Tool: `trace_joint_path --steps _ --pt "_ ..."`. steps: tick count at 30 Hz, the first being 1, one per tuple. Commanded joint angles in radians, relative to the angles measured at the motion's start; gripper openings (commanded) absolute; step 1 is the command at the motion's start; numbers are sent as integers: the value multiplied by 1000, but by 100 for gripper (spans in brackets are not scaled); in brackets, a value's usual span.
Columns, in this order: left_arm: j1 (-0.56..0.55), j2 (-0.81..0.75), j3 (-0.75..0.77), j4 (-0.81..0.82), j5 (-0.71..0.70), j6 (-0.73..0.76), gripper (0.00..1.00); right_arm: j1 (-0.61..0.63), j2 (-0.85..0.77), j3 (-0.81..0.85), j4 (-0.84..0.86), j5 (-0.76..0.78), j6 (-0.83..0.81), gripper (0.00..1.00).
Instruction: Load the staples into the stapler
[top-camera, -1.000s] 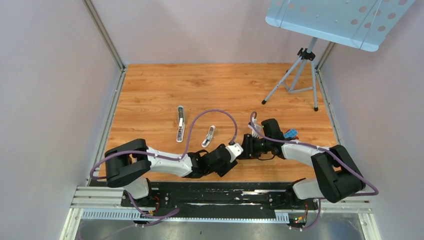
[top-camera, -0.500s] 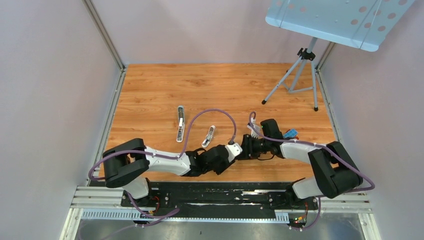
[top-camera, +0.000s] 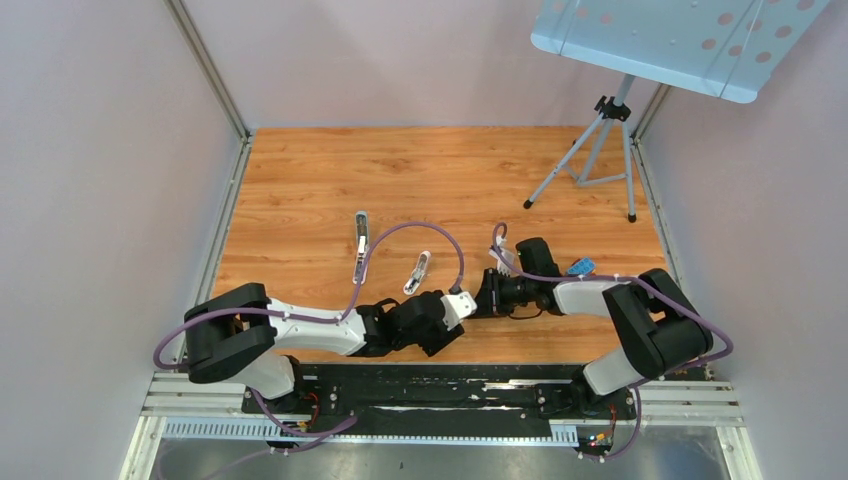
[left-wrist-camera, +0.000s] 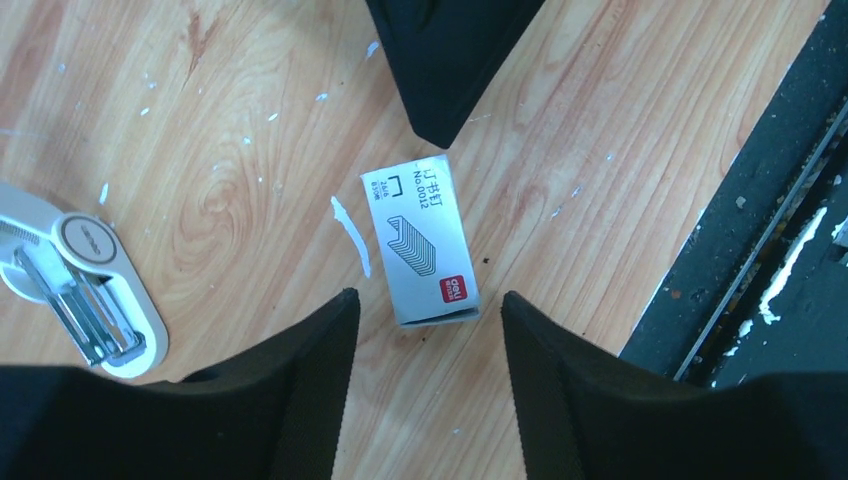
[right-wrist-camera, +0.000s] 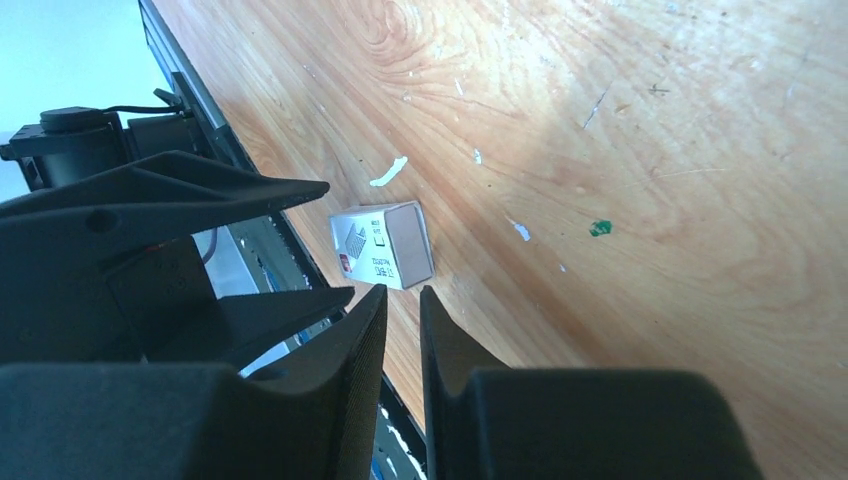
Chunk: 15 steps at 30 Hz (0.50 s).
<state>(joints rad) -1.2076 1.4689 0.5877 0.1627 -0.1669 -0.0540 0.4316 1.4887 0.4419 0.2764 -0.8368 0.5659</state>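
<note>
The stapler (left-wrist-camera: 85, 290) lies at the left of the left wrist view, white, with its metal channel exposed; from above the stapler (top-camera: 418, 272) sits just beyond the left arm. The staples are in view, in their box. My left gripper (left-wrist-camera: 425, 312) is open, its fingertips either side of the near end of this small white box with a red mark (left-wrist-camera: 425, 245), not touching it. My right gripper (right-wrist-camera: 402, 295) points at the same box (right-wrist-camera: 382, 245) from the opposite side, its jaws nearly together with a slim gap and nothing between them. The two grippers (top-camera: 468, 300) (top-camera: 488, 296) meet tip to tip.
A second, longer slim white-and-silver piece (top-camera: 361, 247) lies further left. A blue item (top-camera: 580, 267) sits by the right arm. A tripod (top-camera: 598, 160) stands at the back right. The black rail (left-wrist-camera: 770, 200) borders the near table edge.
Both arms have shifted a little to the left. The right gripper's jaws have narrowed to a slim gap. The left gripper's jaws narrowed and widened again.
</note>
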Motion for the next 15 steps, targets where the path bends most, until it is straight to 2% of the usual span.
trace_joint_path --steps 1,3,7,11,15 --pt "3 -13 15 29 -35 -37 60 11 -2 26 -12 41 -4 20" --pt "3 5 26 39 -45 -45 64 10 8 45 -39 65 -18 18" --pt "3 61 55 33 -62 -40 64 11 51 77 -58 65 -41 11" --pt "3 89 67 35 -52 -38 59 10 90 90 -57 52 -58 4" --pt "5 96 68 36 -51 -32 54 11 135 87 -17 8 -61 2"
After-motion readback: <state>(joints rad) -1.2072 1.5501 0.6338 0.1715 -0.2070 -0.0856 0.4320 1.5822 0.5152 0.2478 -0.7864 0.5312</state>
